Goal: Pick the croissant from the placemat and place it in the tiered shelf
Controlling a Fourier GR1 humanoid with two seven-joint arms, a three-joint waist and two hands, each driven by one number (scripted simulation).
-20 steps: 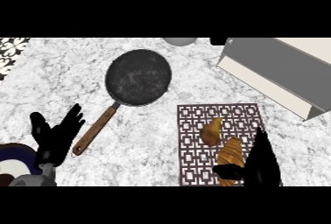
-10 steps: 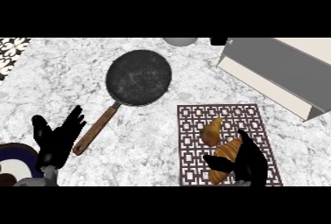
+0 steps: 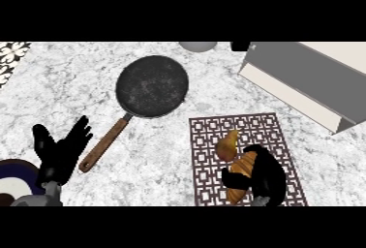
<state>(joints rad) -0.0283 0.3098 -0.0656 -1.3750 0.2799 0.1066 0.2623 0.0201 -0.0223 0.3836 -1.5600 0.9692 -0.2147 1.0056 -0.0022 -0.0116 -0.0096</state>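
Now, change: the right hand (image 3: 265,177) has moved in over the near part of the placemat (image 3: 243,128) within the last second, and its fingers have curled round the croissant (image 3: 241,175), where before they stood beside it.
Meaning for the task: I judge the grasp made or all but made; lifting and carrying are not yet begun.
Croissant: on the placemat's near half, lying lengthwise, partly hidden under the hand.
Pear: smaller, yellow-brown, just beyond the croissant, touching or nearly touching it (it could be nudged on the lift).
Tiered shelf: grey and cream, at the counter's far right corner (image 3: 314,82), well apart from the placemat.
Left hand: open, fingers up, resting near the counter's near left edge (image 3: 61,150), unchanged in place.
Frying pan: black, with a wooden handle (image 3: 151,87), left of the placemat toward the far edge; clear of the way to the shelf.
Other things: a dark plate at the near left corner (image 3: 14,177); a grey round thing at the far edge (image 3: 198,46).
Way to the shelf: bare counter (image 3: 64,87) between, by my reading.
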